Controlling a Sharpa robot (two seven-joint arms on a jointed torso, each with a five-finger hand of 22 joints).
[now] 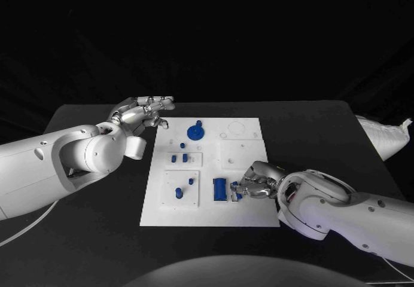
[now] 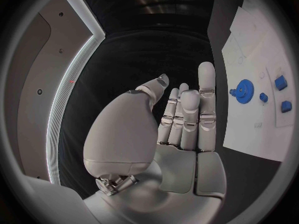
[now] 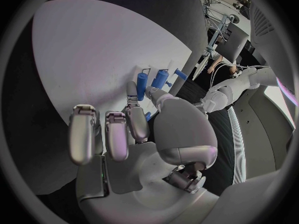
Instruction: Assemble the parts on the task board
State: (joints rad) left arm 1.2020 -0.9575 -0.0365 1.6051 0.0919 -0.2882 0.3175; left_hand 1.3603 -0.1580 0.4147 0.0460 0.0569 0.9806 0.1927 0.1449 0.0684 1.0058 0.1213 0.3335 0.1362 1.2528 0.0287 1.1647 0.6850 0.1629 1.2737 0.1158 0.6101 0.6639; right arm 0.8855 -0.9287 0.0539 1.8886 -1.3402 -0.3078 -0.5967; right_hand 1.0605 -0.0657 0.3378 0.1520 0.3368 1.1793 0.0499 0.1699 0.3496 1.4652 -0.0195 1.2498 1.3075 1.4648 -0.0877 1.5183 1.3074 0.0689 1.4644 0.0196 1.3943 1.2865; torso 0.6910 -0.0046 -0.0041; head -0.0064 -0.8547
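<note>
Item: board [image 1: 250, 206], a white flat plate, laid in the middle of the black bench [image 1: 86, 239]. Recessed panels and small round holes are seen across it.

Parts, all blue and small:
- Gear [image 1: 197, 130], toothed, with a hub, set at the far end of the board; also seen in the left wrist view [image 2: 244, 90].
- Two short pegs [image 1: 179, 158], stood in a small panel just below the gear.
- Two pegs [image 1: 179, 192], stood in the near-left panel.
- Cylinder [image 1: 220, 189], the longest part, laid on the board just beside the right robot hand; seen with a second one next to it in the right wrist view [image 3: 142, 85].

Handling, as judged: the parts are taken to be hard plastic, light, stiff and somewhat smooth. The cylinder may roll if nudged; it is best pinched across its middle, from both long sides. The gear is best taken by its hub or across its rim. The pegs offer little to hold and may slip or tip.

Left robot hand [image 1: 142, 112]: held off the board's far-left corner, over the bench, fingers straight and loosely apart, nothing held.

Right robot hand [image 1: 257, 181]: held over the board's near-right part, fingers curled toward the cylinder. A small blue piece [image 1: 236, 195] is seen at the fingertips; whether it is pinched or merely touched cannot be told.

Stage, as judged: a pick at the cylinder area is under way; most parts are not yet seated.
</note>
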